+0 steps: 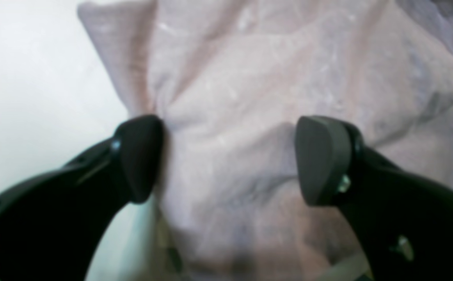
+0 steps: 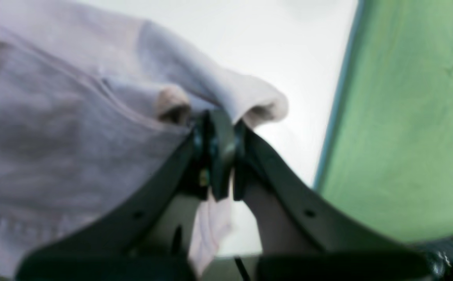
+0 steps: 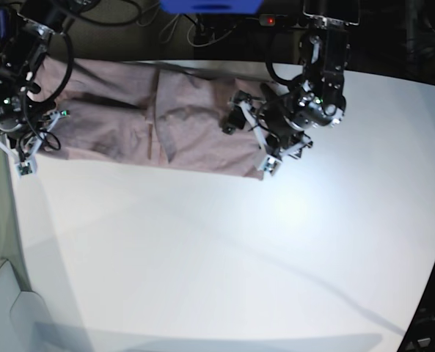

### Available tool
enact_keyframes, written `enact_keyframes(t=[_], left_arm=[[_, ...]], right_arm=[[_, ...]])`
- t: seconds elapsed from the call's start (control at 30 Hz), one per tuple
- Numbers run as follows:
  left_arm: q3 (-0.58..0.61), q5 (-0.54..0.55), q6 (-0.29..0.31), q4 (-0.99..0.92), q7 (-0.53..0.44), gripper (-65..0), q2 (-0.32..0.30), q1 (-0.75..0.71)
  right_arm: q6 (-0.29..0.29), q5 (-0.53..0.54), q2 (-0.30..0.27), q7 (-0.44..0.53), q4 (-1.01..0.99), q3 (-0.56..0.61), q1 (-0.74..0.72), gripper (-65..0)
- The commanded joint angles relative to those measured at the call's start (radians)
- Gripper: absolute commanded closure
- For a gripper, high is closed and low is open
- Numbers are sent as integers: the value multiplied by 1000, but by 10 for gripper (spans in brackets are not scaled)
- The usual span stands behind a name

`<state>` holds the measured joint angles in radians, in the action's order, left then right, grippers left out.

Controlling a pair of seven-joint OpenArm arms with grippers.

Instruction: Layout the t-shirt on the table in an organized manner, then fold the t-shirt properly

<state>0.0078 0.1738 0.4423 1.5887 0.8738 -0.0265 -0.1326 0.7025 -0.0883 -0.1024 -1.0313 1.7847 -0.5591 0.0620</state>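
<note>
The t-shirt lies spread on the table.

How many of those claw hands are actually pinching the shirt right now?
1. The right gripper is clamped shut on the t-shirt edge. The left gripper hangs open over the cloth, pinching nothing.

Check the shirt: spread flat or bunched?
Partly spread. The t-shirt lies stretched across the table but creased, with a fold pinched in the right gripper.
</note>
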Motion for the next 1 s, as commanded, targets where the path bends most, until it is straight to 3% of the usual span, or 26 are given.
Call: enact_keyframes(t=[0.0, 0.5, 0.63, 0.8, 0.97], left_arm=[[-1, -10, -6, 2, 37, -522, 1, 0], [-1, -10, -7, 2, 37, -522, 1, 4], [-1, -10, -7, 2, 37, -522, 1, 4], [-1, -10, -6, 2, 37, -522, 1, 4], [-2, -10, -6, 2, 37, -522, 0, 4]], right_arm=[[-4, 3, -6, 9, 37, -2, -11, 0], [-4, -3, -21, 1, -53, 21, 9, 0], [-4, -3, -23, 1, -56, 20, 11, -112], [-4, -3, -23, 1, -56, 20, 37, -315], [-4, -1, -23, 1, -58, 20, 49, -351]])
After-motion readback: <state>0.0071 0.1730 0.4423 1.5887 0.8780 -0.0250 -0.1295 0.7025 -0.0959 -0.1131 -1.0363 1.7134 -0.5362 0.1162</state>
